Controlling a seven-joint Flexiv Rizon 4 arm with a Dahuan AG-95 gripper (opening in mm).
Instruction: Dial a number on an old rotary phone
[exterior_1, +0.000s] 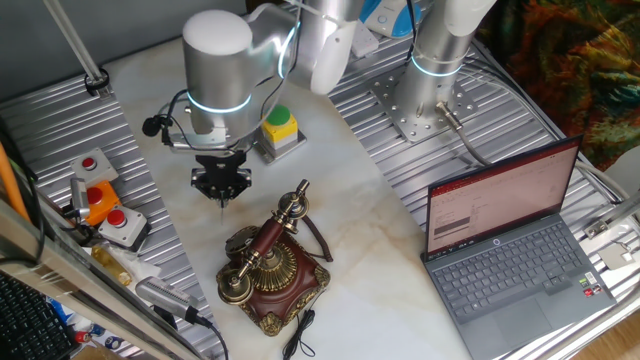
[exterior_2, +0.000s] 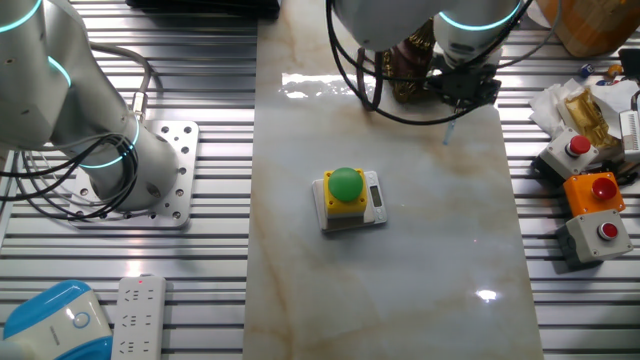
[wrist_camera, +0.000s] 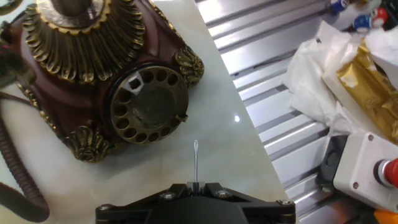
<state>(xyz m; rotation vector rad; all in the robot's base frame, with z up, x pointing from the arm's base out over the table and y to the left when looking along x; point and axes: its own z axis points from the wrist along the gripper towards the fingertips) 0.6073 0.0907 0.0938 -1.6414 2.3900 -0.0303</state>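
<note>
Above marble, gripper (exterior_1: 221, 190) points down, pinching thin stylus (wrist_camera: 196, 160) (beside phone dial (wrist_camera: 149, 104)).

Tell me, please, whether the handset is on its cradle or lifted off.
On the cradle: the handset lies across the top of the old rotary phone, and the gripper hangs apart from it.

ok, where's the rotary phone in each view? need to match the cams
One fixed view: old rotary phone at lower centre on the marble slab, just below the tool.
The other fixed view: only a brown and brass sliver at top centre, mostly hidden behind the arm.
Hand view: upper left, brass dial facing the camera, beyond the tool's thin pin.
Shared landmark: the grey boxes with red buttons beside the slab.
</note>
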